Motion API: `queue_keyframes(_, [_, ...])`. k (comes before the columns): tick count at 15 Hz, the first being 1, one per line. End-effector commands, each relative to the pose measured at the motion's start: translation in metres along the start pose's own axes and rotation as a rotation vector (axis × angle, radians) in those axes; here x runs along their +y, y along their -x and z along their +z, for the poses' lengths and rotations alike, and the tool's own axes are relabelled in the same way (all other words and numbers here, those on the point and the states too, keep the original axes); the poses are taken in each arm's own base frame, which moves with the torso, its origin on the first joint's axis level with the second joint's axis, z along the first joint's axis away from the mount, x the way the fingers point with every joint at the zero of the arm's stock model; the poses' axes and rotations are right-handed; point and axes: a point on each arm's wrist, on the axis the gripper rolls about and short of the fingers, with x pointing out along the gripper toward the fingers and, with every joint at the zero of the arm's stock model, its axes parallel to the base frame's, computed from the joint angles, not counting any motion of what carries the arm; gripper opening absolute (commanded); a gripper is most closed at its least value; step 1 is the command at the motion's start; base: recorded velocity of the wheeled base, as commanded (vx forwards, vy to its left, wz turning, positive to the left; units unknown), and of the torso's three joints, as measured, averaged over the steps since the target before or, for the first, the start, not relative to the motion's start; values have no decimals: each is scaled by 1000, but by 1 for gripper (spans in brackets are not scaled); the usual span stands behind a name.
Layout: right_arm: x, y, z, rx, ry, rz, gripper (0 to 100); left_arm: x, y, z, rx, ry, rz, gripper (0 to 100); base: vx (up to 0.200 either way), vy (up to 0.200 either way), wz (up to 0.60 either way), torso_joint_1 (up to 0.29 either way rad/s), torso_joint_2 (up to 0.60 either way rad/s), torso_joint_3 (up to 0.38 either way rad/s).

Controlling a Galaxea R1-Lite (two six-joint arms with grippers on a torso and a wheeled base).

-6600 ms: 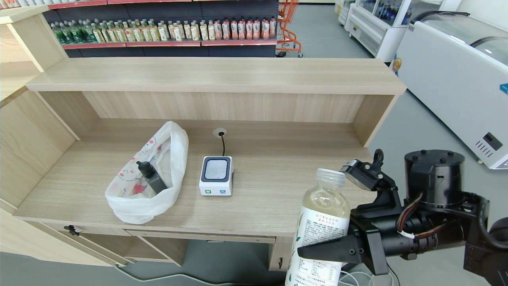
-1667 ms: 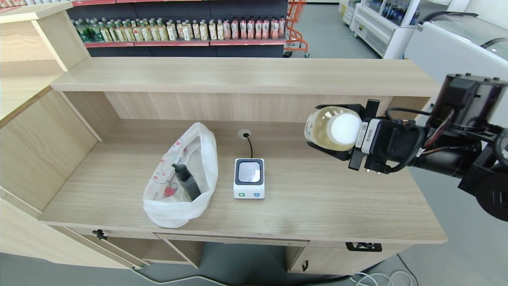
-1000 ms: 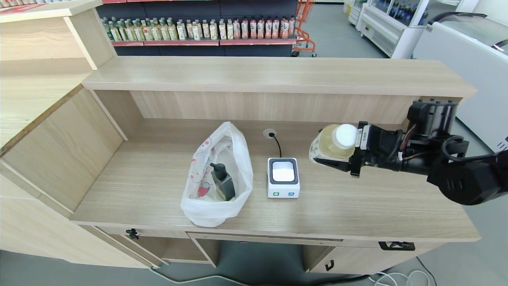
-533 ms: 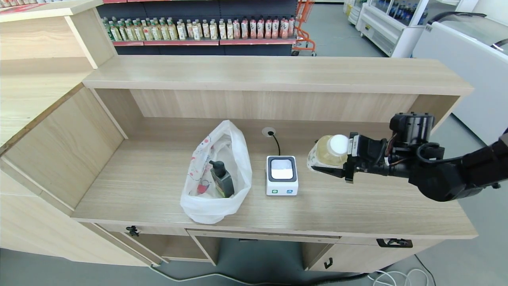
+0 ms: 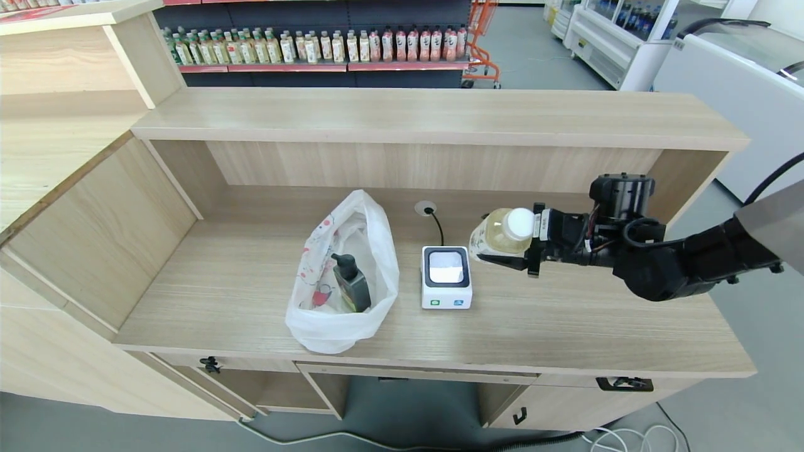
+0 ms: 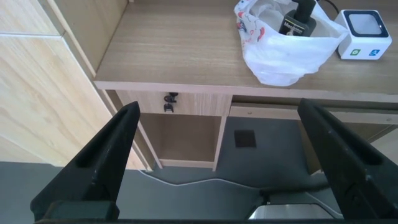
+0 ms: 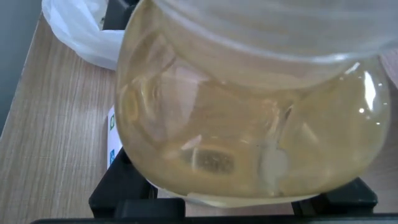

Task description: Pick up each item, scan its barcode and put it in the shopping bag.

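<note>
Our right gripper [image 5: 499, 248] clamps the pale drink bottle [image 5: 493, 232] on its side (cap toward the wrist), held above the counter [image 5: 565, 320] just right of the scanner [image 5: 446, 276]. The shopping bag [image 5: 342, 317] holds a dark bottle [image 5: 352, 290]. Our left gripper [image 6: 217, 155] hangs wide open, holding nothing.

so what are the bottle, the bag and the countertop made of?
Bottle: probably clear glossy plastic; see-through, with bright highlights on its wall.
Bag: thin white plastic film, crinkled, slightly translucent, printed.
Countertop: matt light wood grain, likely laminate; solid wood can't be ruled out.
</note>
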Motion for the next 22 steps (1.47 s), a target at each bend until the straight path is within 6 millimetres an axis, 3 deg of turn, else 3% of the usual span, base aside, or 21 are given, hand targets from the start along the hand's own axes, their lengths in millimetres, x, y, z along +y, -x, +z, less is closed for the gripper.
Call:
queue_keyframes(1, [7, -8, -13, -6, -8, 19, 0, 0, 0, 0, 0, 0, 0, 100, 0, 0, 0, 0, 0, 0])
queue_keyframes(6, [11, -30, -26, -50, 6, 44, 0, 0, 0, 0, 0, 0, 0, 100, 0, 0, 0, 0, 0, 0])
queue_keyframes(18, [3, -50, -42, -176, 76, 78, 0, 0, 0, 0, 0, -8, 0, 100, 0, 0, 0, 0, 0, 0])
queue_keyframes(22, [2, -53, -48, -191, 85, 80, 0, 0, 0, 0, 0, -8, 0, 100, 150, 0, 0, -4, 2, 1])
